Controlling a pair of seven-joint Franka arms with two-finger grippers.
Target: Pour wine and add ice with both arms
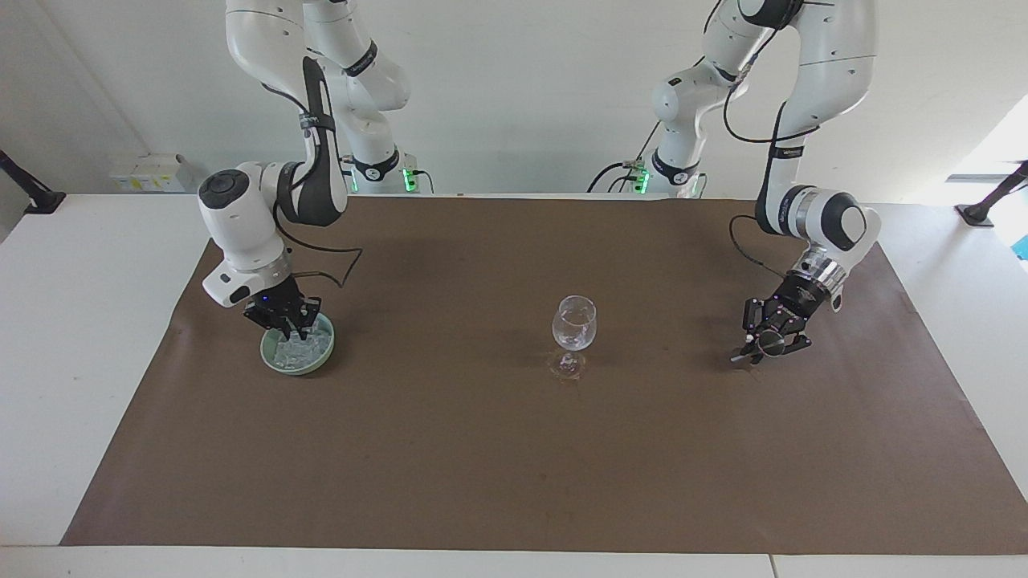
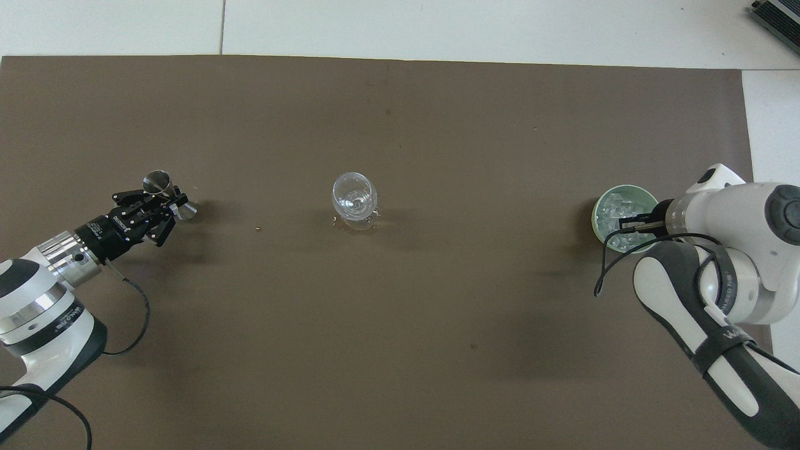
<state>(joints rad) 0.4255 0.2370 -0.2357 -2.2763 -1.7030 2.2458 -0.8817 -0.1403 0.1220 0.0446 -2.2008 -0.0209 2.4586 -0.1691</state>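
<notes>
From my station the brown sheet (image 1: 514, 449) covering the table (image 1: 72, 337) looks like matt paper, smooth apart from a few faint marks, while the bare tabletop around it reads as smooth white laminate. I see the wine glass (image 1: 573, 323) as clear, glossy glass. The jigger (image 2: 164, 185) looks like polished metal with a bright sheen. The ice (image 2: 615, 212) is glassy and glinting inside a pale green bowl (image 1: 271, 360) with a smooth, slightly glossy finish. Both arms wear glossy white plastic shells with shiny silver wrist rings, and their claws are matt black
</notes>
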